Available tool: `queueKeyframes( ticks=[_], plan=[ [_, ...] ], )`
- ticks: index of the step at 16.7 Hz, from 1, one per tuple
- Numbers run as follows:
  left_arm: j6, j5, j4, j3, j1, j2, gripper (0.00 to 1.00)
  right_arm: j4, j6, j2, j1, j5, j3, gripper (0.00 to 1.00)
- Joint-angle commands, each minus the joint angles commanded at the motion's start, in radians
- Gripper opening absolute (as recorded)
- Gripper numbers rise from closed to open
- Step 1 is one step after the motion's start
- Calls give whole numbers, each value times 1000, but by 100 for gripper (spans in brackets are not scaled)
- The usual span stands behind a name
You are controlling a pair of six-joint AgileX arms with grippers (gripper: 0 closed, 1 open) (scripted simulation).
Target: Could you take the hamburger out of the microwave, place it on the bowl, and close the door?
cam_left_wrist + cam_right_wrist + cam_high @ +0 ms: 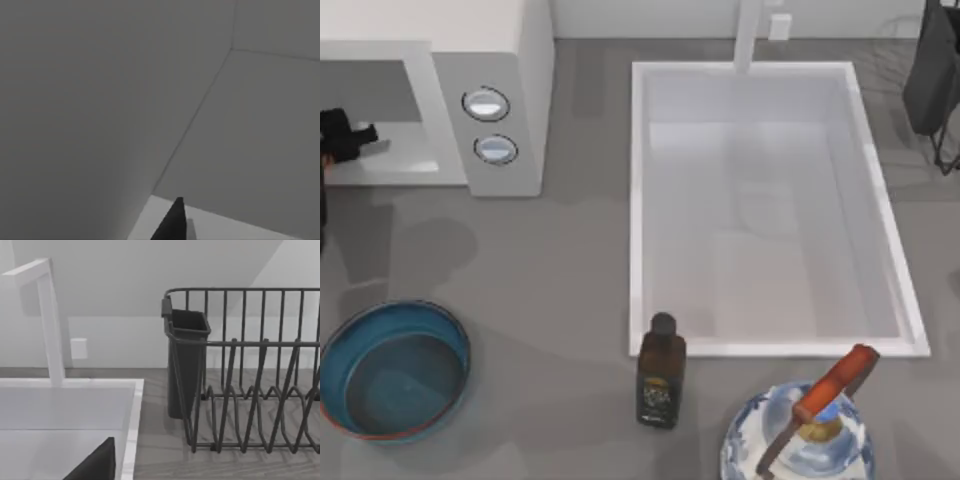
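The white microwave (510, 60) stands at the back left, its grey panel carrying two round knobs (486, 104). Its cavity faces the table front and stands open; the door is out of view. My left gripper (358, 137) reaches into the cavity from the table's left edge. The left wrist view shows a dark tip of my left gripper (173, 224) before the bare pale inner walls (100, 100). The hamburger is hidden. The blue bowl (395, 370) with a reddish-brown rim sits at the front left, nothing in it. A dark part of my right gripper (95, 466) hangs over the sink edge.
A white sink basin (770, 205) with a faucet (47, 315) fills the right half. A dark bottle (661, 372) stands in front of it, beside a blue-and-white vessel with a red handle (835, 385). A black dish rack (250, 375) stands at the back right.
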Motion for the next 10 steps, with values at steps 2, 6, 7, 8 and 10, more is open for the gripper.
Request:
queueKeyframes(
  ticks=[2, 6, 7, 8, 10],
  plan=[
    [5, 15, 86, -129, 17, -36, 0, 0, 0, 0, 0, 0, 0, 100],
    [15, 50, 281, -430, 54, -118, 0, 0, 0, 0, 0, 0, 0, 100],
    [17, 58, 327, -499, 62, -137, 0, 0, 0, 0, 0, 0, 0, 100],
    [19, 66, 370, -561, 71, -156, 0, 0, 0, 0, 0, 0, 0, 100],
    [23, 79, 442, -653, 84, -188, 0, 0, 0, 0, 0, 0, 0, 100]
  ],
)
